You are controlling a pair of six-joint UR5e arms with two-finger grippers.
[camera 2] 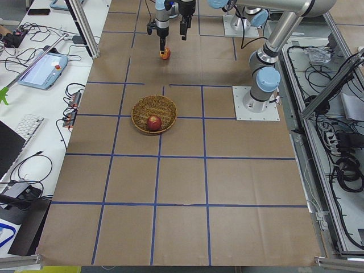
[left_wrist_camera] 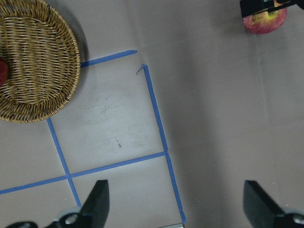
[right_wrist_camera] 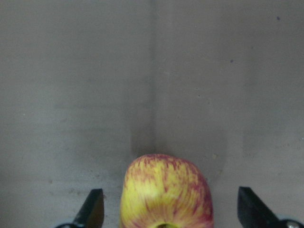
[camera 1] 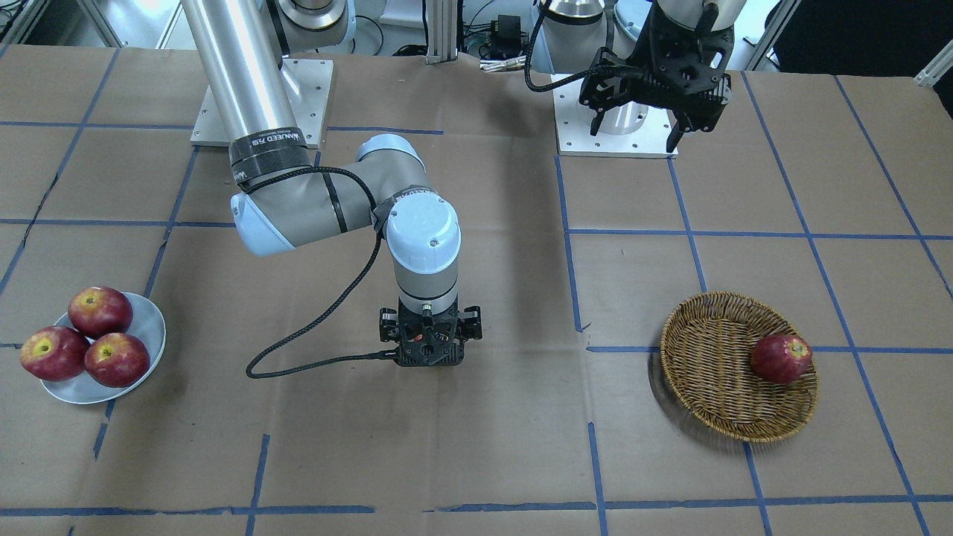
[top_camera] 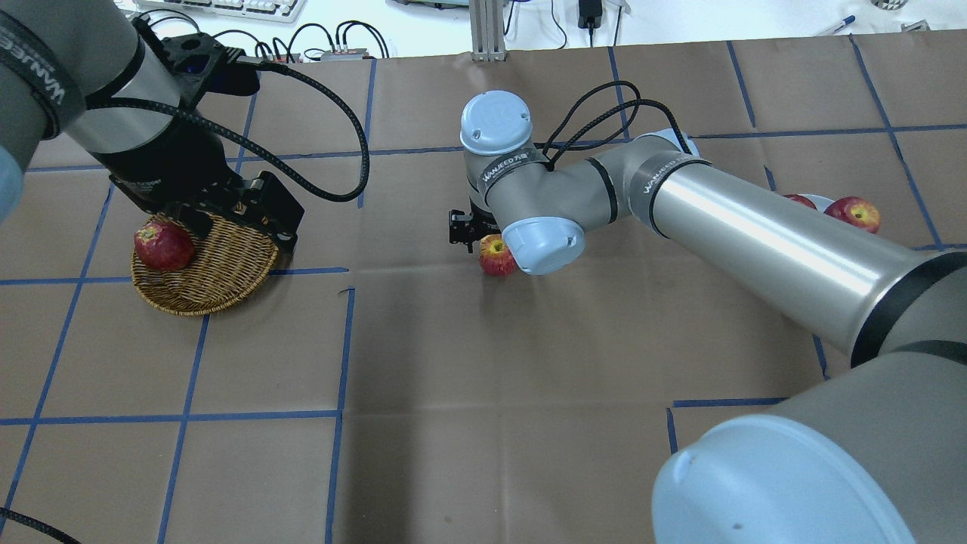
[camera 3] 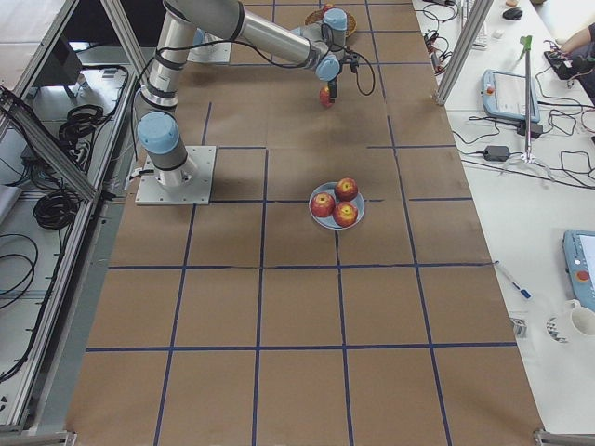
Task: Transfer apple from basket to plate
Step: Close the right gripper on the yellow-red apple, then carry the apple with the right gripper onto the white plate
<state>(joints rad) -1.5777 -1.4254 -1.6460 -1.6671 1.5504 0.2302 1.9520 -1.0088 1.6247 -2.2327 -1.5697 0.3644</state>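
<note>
The right gripper (right_wrist_camera: 168,211) is straddling the apple (top_camera: 495,255), fingers spread and touching nothing. The apple is seemingly sitting on the table (top_camera: 453,378), between basket (camera 1: 715,372) and plate (camera 1: 153,316). Closing centred across its widest part is looking wise. The left gripper (left_wrist_camera: 175,190) is hovering, fingers parted.

A brown paper-covered table (camera 2: 182,187), gridded with blue tape lines (camera 2: 170,157), fills the room's centre under bright, even light. A white workbench (camera 2: 40,96) strewn with black cables (camera 2: 74,95) and a white keyboard (camera 2: 31,128) lines the frame's left. A silver aluminium post (camera 2: 84,31) rises at upper left.
</note>
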